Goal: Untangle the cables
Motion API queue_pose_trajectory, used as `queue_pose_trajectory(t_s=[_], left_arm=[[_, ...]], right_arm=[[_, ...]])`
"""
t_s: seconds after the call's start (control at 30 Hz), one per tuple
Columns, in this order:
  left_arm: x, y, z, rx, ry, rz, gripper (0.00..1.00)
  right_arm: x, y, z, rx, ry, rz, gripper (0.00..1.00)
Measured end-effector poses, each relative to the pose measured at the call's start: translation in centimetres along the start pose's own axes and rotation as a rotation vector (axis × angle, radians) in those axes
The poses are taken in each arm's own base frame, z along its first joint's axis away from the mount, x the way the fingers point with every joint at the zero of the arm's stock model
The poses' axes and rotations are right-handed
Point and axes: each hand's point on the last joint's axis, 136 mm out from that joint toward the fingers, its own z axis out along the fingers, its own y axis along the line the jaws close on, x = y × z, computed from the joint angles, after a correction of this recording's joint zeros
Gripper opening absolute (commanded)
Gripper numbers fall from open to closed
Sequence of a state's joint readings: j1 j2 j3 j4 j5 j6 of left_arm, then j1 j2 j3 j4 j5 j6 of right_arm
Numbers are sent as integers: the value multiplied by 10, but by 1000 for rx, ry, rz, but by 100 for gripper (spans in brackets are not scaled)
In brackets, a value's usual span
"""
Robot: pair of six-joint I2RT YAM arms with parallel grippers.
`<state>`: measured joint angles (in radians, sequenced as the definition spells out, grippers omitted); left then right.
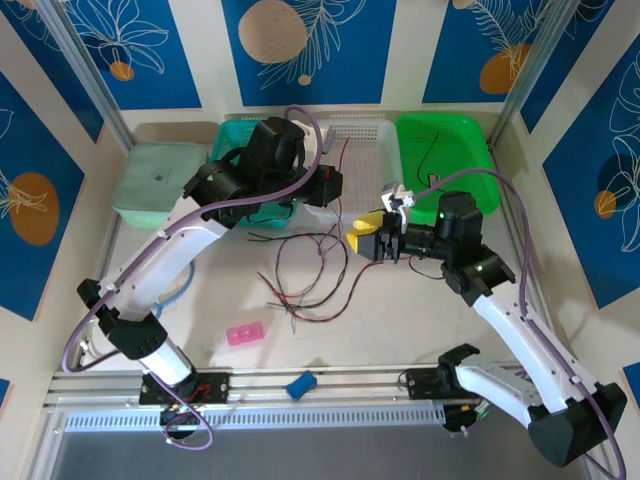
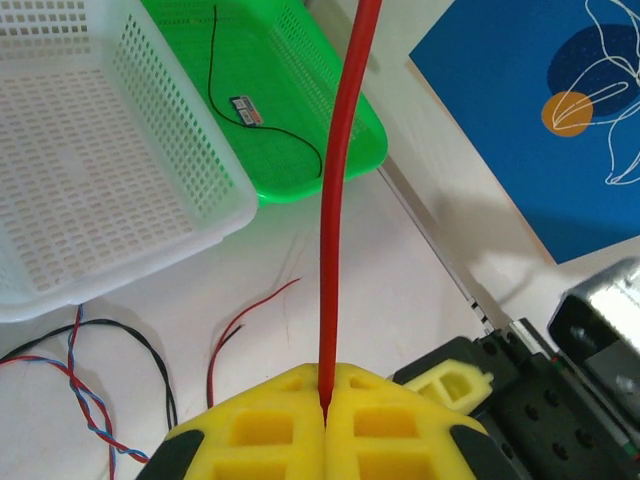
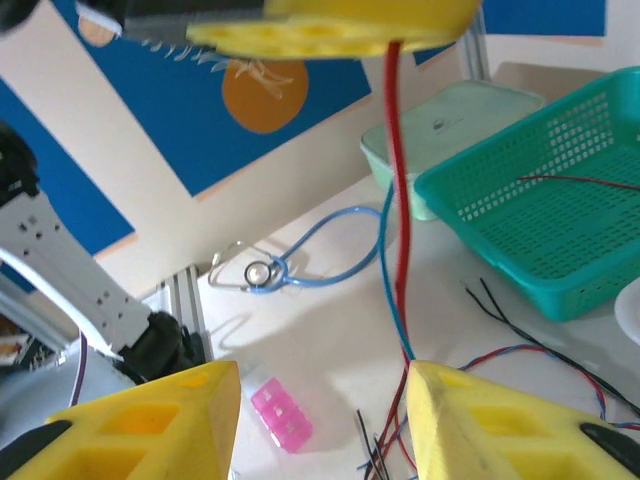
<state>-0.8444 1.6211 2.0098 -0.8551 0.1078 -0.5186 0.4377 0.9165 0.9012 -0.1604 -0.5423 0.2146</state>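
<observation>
My left pincer (image 2: 325, 412) clamped tight on a red cable (image 2: 335, 200) rising to 12 o'clock, my right pincer (image 3: 325, 400) parted around it, gripping nothing, other cables (image 1: 305, 275) tangled mid-worktop (image 1: 400, 320), at 8 o'clock from the right pincer

Three baskets stand along the far edge of the table (image 1: 420, 330): a teal basket (image 1: 224, 132), a white basket (image 1: 365, 128) and a green basket (image 1: 458, 135), left to right. A pale green box (image 1: 160, 180) with a lid sits in the far left corner. A pink box (image 1: 245, 333) and a blue block (image 1: 301, 383) lie toward the near edge. A blue tube (image 3: 330, 250) curls by the left edge.
</observation>
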Motion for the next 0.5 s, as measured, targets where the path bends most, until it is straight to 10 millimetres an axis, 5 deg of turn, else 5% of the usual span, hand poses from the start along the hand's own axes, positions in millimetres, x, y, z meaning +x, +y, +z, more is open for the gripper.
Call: queue_pose_trajectory(t_s=[0.5], left_arm=[[2,-3,0,18,12,-8,0]], right_arm=[[13,-8,19,-15,58,-81,37]])
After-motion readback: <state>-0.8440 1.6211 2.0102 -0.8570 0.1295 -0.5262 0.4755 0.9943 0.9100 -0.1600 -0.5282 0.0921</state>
